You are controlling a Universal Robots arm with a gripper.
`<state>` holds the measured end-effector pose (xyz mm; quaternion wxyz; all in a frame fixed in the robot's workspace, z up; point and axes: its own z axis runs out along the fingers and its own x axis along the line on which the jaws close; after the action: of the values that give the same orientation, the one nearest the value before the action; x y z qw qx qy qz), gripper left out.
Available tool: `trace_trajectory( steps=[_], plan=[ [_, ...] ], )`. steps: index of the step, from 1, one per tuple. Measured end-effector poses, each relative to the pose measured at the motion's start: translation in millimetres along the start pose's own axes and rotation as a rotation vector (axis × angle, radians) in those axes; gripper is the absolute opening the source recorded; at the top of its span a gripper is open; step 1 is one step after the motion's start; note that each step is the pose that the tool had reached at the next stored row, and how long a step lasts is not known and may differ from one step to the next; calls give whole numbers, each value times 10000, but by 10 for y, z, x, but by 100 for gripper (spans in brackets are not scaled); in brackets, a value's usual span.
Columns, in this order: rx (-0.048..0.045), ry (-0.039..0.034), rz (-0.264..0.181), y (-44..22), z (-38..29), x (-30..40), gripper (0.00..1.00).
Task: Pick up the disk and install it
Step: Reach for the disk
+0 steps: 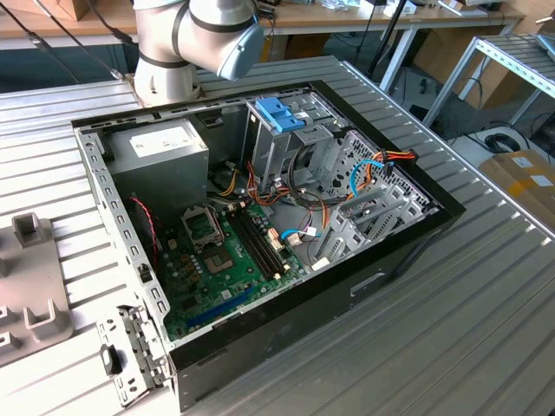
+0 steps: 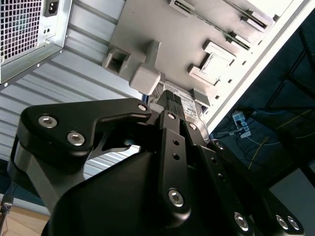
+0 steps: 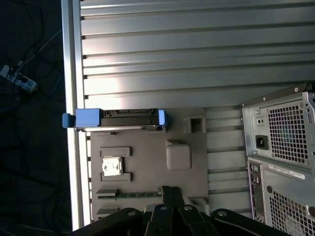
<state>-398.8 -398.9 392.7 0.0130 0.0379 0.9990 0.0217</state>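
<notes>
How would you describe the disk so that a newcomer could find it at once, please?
On the slatted metal table lies a grey fixture plate. The disk sits at the plate's end, near the table's edge; it alone there has a blue frame.

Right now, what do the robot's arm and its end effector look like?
The arm is a rounded silver-grey tube with a pale blue-grey joint cap. The end effector is matte black in both wrist views, made of flat, angular linkage bars joined by silver socket-head screws.

Open computer case (image 1: 364, 286) lies on ribbed metal table (image 1: 468, 329).
</notes>
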Motion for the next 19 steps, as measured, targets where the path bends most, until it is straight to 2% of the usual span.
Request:
trace_trajectory(
  steps=[19],
  plan=[
    [-1,-1,-1,-19,-3,252,10]
  ],
)
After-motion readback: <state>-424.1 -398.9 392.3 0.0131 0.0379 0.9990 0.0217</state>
